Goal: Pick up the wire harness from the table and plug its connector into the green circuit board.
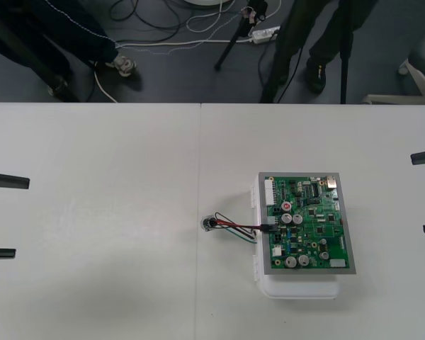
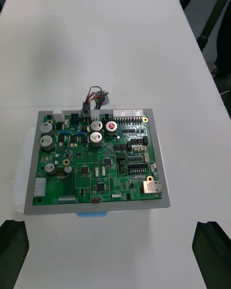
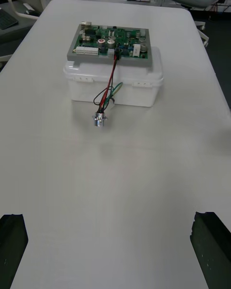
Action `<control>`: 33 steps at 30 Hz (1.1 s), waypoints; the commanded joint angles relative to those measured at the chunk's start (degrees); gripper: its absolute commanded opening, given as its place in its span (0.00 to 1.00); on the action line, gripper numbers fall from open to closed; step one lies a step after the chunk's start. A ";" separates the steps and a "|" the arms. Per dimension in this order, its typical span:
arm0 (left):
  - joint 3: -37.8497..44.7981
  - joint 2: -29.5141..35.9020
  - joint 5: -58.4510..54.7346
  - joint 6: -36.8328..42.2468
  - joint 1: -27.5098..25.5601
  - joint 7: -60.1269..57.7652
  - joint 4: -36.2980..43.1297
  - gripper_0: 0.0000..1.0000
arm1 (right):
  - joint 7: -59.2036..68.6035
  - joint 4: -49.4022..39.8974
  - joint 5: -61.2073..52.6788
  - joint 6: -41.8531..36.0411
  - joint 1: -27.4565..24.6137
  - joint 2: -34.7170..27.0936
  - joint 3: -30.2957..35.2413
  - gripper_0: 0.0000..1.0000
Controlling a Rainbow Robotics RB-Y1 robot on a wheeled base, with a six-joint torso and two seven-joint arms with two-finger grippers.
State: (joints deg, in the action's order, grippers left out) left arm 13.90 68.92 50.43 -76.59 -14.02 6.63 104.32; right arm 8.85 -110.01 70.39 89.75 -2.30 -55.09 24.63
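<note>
Both spread wide at table (image 1: 99, 297) sides: left gripper (image 1: 21, 217), right gripper (image 1: 418, 193); harness (image 1: 234, 227), plugged into board (image 1: 308, 223), well apart

A plain, pale, flat table (image 1: 92, 212) carries everything, with a thin seam (image 1: 199, 163) running from its near edge to its far edge. A white plastic box-shaped base (image 1: 297, 289) stands on the right half, near the seam, and bears a green rectangular circuit board (image 1: 308, 223). The round metal flanged socket (image 1: 210, 224) of a small wire harness juts out above the tabletop just right of the seam. Its thin red, black and green wires (image 1: 237, 227) climb to the board's edge, where the small black plug (image 1: 267, 228) seems seated.
</note>
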 commanded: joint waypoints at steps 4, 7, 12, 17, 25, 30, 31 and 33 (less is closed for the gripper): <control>1.66 5.79 -5.25 -2.16 -1.19 -5.22 1.76 1.00 | 0.03 0.24 -2.97 0.25 -0.86 -2.57 0.94 1.00; 1.66 7.10 -6.48 -1.81 -0.93 -5.39 2.11 1.00 | 0.20 0.24 -4.21 0.25 -1.39 -2.57 0.15 1.00; 1.66 8.25 -6.57 -1.81 -0.40 -5.48 2.11 1.00 | 0.03 0.15 -4.64 0.25 -2.45 -2.57 -0.20 1.00; 1.57 8.25 -6.48 -2.08 -0.31 -5.48 2.20 1.00 | 0.11 -0.29 -5.17 0.25 -3.24 -2.57 -0.46 1.00; 1.66 7.72 -5.08 -2.51 -0.40 -5.31 2.29 1.00 | 0.11 -0.29 -6.23 0.25 -5.43 -2.57 -0.64 1.00; 1.66 5.96 -3.85 -2.69 -0.22 -5.22 2.55 1.00 | 0.03 -0.38 -6.23 0.25 -6.67 -4.41 -0.73 1.00; 1.57 5.44 -3.49 -2.69 -0.13 -5.31 2.73 1.00 | 0.03 -0.29 -6.23 0.25 -7.10 -5.12 -0.64 1.00; 1.57 4.91 -2.88 -2.87 -0.05 -5.39 2.99 1.00 | 0.03 -0.29 -6.40 0.25 -7.63 -6.26 -0.64 1.00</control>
State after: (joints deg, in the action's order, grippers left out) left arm 13.90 74.54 46.53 -76.68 -14.02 4.12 105.85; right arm 8.85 -109.75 65.11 89.75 -7.95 -56.87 24.45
